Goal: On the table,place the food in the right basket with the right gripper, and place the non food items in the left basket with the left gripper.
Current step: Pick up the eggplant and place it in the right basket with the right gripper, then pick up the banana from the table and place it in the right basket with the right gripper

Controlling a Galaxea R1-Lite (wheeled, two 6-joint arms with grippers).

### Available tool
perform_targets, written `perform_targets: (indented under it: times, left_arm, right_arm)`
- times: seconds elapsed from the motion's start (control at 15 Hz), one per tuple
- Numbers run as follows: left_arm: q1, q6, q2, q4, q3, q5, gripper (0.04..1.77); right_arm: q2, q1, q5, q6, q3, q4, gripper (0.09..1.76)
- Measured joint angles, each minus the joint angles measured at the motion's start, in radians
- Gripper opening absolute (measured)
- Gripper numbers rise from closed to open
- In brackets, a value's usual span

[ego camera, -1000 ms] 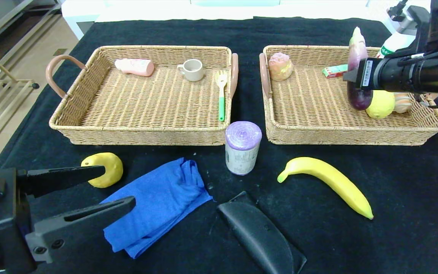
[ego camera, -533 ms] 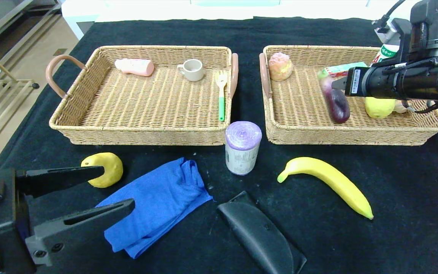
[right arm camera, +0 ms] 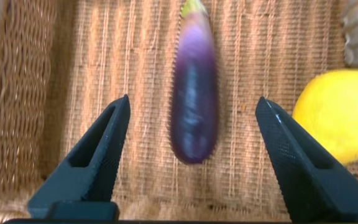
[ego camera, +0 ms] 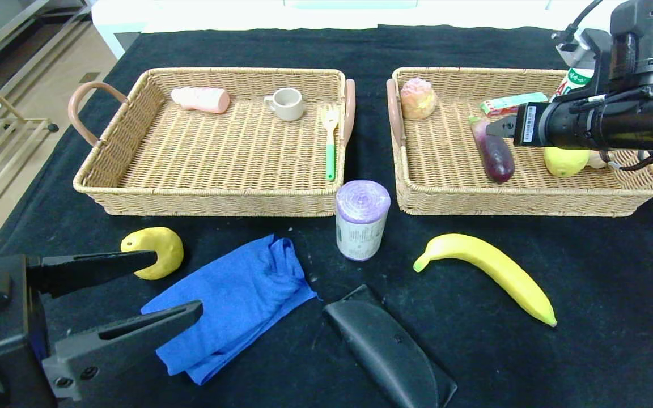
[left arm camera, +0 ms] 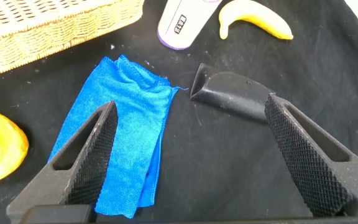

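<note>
My right gripper (ego camera: pixel 502 126) is open and empty above the right basket (ego camera: pixel 525 197). A purple eggplant (ego camera: pixel 494 152) lies loose on the basket floor beneath it; in the right wrist view the eggplant (right arm camera: pixel 194 99) lies between and below the open fingers of that gripper (right arm camera: pixel 192 102). My left gripper (ego camera: pixel 176 283) is open and empty at the front left, above the blue cloth (ego camera: pixel 236 300). In the left wrist view the cloth (left arm camera: pixel 120 124) lies under one finger of the left gripper (left arm camera: pixel 191 104). The left basket (ego camera: pixel 213 198) stands at the back left.
On the table: a banana (ego camera: pixel 491 272), a yellow fruit (ego camera: pixel 156 249), a purple roll (ego camera: pixel 361 221), a black case (ego camera: pixel 389 345). The right basket holds a pastry (ego camera: pixel 418 97), a small box (ego camera: pixel 508 103), a lemon (ego camera: pixel 565 160). The left basket holds a pink bottle (ego camera: pixel 202 99), a cup (ego camera: pixel 287 103), a fork (ego camera: pixel 330 144).
My right gripper held the eggplant upright over the right basket, then opened; the eggplant dropped and now lies on the basket floor. The left arm has barely moved.
</note>
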Motion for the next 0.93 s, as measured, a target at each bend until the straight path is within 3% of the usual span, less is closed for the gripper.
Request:
perform_targets:
  times: [0.27,0.6,0.93]
  left_arm:
    - [0.000,0.000,0.000,-0.002,0.002,0.000,1.72]
    - [0.001,0.001,0.001,-0.002,0.002,0.000,1.72]
    - [0.000,0.012,-0.002,-0.001,0.004,0.000,1.72]
  right_arm:
    - [-0.066,0.043,0.014,-0.014,-0.012,0.222,1.57]
    - [-0.193,0.178,0.018,-0.079,-0.002,0.544,1.64]
    - [-0.252,0.263,0.014,-0.116,0.137,0.576,1.67]
